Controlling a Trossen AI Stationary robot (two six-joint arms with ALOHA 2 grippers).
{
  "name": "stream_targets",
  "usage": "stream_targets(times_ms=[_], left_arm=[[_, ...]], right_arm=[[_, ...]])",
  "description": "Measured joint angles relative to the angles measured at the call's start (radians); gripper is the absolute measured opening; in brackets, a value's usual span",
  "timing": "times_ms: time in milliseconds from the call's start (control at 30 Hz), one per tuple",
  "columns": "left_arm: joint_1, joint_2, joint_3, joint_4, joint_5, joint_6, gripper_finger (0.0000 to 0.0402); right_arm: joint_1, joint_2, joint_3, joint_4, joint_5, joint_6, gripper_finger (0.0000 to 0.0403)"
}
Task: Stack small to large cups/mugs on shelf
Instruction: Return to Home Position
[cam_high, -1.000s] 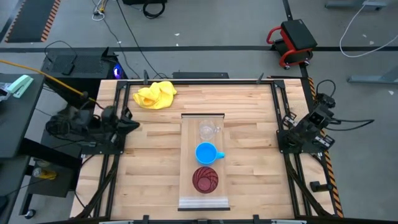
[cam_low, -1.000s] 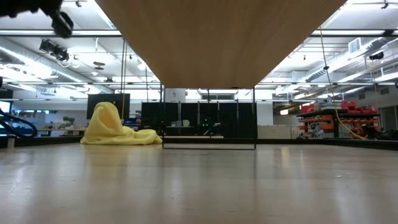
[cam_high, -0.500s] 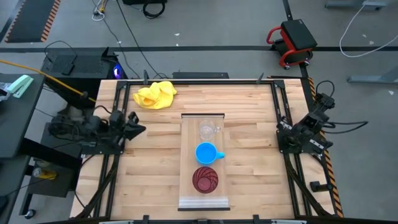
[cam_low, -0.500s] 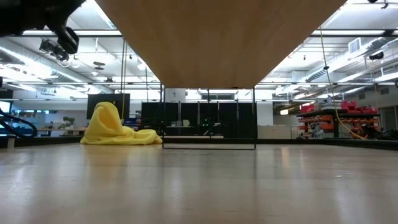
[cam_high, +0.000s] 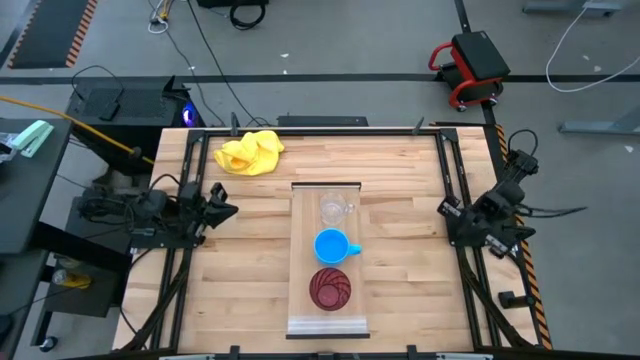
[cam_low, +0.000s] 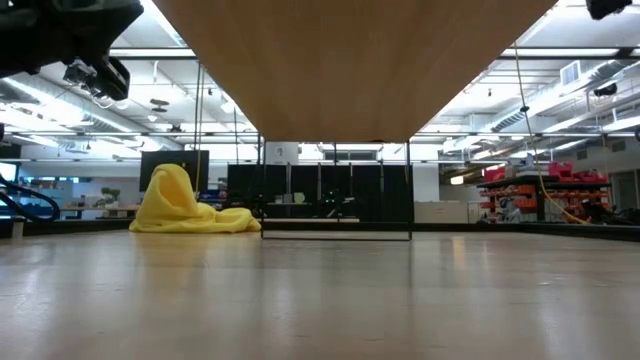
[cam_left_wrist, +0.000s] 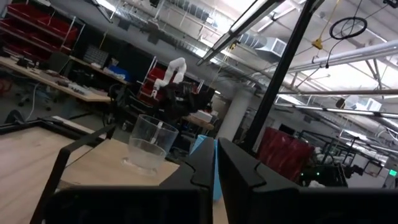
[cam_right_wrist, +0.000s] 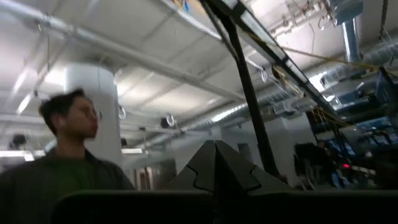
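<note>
The shelf (cam_high: 300, 300) is a pale board standing raised over the middle of the table; the low view shows its underside (cam_low: 350, 60). On it stand, from far to near, the clear glass cup (cam_high: 334, 210), the blue mug (cam_high: 332, 246) and the dark red tumbler (cam_high: 330, 288), each on its base. My left gripper (cam_high: 228, 210) is shut and empty at the table's left edge, pointing toward the shelf; its wrist view shows the glass cup (cam_left_wrist: 151, 143) and the red tumbler (cam_left_wrist: 283, 152) ahead. My right gripper (cam_high: 447, 210) is shut and empty at the table's right edge.
A yellow cloth (cam_high: 249, 152) lies bunched at the table's far left, also seen in the low view (cam_low: 185, 205). Dark frame rails run along the table's left and right edges. A person (cam_right_wrist: 68, 162) shows in the room in the right wrist view.
My left gripper has come down and moved from the table's left edge a little toward the shelf, staying shut. My right arm has come down a little at the right edge. The cups and the shelf have not moved.
</note>
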Motion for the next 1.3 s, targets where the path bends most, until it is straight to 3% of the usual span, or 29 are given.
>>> stream_targets(times_ms=[333,533,1300], left_arm=[[0.0,0.0,0.0,-0.271,0.0,0.078,0.0033],[0.001,-0.001,0.0,-0.29,0.003,0.071,0.0034],[0.001,0.0,-0.001,-0.291,0.001,0.071,0.0031]], right_arm=[[0.0,0.001,0.0,-0.406,0.0,-0.116,0.0016],[0.0,0.001,0.0,-0.563,0.0,-0.07,0.0016],[0.0,0.001,0.0,-0.602,-0.001,-0.041,0.0016]])
